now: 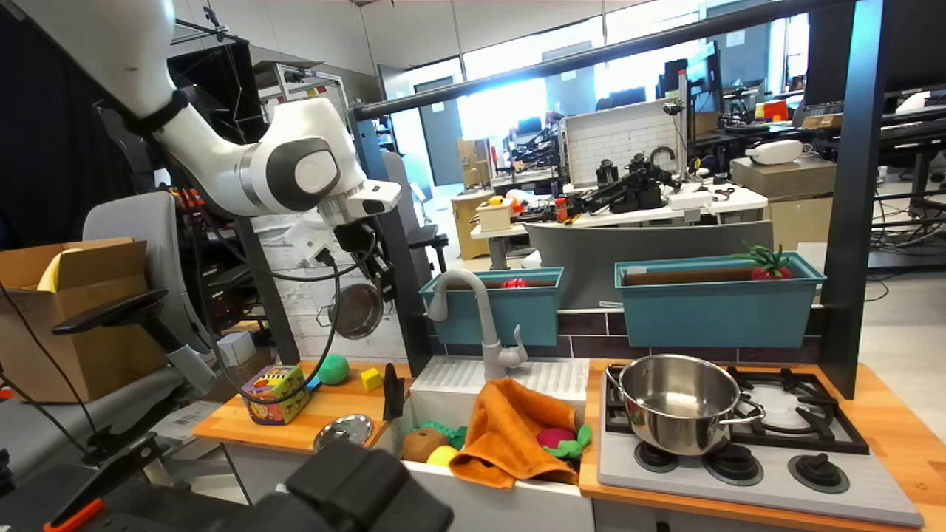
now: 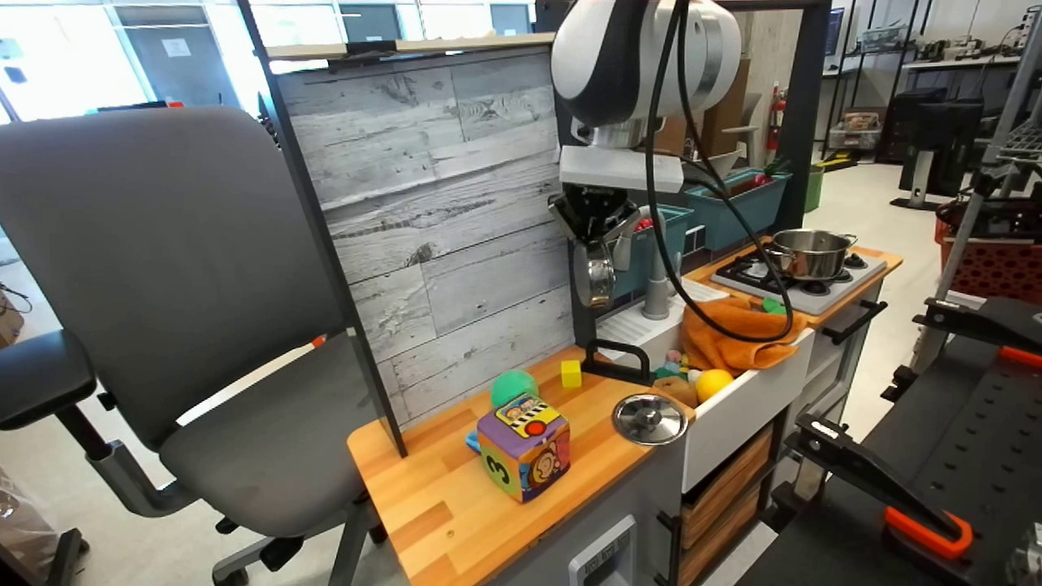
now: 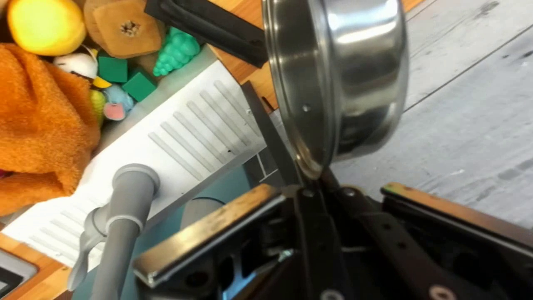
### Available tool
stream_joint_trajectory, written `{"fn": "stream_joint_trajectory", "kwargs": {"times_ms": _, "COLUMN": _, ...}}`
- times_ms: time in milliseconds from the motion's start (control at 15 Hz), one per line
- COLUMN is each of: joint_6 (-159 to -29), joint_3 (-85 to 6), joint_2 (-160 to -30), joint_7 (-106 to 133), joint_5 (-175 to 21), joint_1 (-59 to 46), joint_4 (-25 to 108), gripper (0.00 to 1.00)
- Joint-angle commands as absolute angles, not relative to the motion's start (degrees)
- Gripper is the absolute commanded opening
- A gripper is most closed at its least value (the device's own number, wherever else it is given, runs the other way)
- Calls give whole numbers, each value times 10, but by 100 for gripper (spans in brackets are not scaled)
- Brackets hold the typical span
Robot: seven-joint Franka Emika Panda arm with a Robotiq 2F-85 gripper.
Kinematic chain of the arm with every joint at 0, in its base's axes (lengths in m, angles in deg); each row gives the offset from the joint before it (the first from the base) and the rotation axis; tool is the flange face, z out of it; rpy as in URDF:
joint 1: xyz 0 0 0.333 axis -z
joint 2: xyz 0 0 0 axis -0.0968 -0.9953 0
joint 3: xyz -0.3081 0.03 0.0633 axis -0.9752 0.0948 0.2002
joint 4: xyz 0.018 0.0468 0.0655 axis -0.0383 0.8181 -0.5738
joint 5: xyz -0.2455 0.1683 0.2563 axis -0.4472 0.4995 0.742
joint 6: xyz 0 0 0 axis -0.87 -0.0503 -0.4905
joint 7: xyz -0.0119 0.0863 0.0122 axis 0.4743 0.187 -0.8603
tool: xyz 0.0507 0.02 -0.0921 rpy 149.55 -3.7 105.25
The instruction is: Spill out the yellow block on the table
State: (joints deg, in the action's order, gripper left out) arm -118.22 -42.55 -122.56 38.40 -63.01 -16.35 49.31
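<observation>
In an exterior view the wooden worktop [image 2: 440, 488] spreads across the lower middle of the frame. Higher up, the end effector [image 2: 598, 236] grips a steel pan [image 2: 598, 273] at its edge — tipped right up sideways! Below: a patterned toy cube [image 2: 525, 448], a green ball [image 2: 514, 387], and there's the yellow block [image 2: 571, 374] — on the worktop, just below centre-frame, apart from that ball.

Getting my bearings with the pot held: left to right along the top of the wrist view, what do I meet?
Yellow round toy, brown toy, teal bumpy toy, metal pot, pale wood-patterned panel.
</observation>
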Motion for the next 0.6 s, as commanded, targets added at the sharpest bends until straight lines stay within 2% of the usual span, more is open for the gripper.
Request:
{"fn": "stream_joint_trajectory", "kwargs": {"times_ms": 0, "joint_6": -1157, "joint_3": -535, "joint_2": -1286, "joint_7": 505, "joint_5": -687, "joint_1": -253, "joint_4": 450, "gripper": 1}}
{"fn": "stream_joint_trajectory", "kwargs": {"times_ms": 267, "joint_6": -1080, "joint_3": -604, "joint_2": -1375, "joint_7": 632, "joint_5": -745, "joint_1": -308, "joint_4": 385, "gripper": 1}}
{"fn": "stream_joint_trajectory", "kwargs": {"times_ms": 533, "joint_6": -920, "joint_3": -602, "joint_2": -1422, "joint_7": 701, "joint_5": -810, "joint_1": -312, "joint_4": 308, "gripper": 1}}
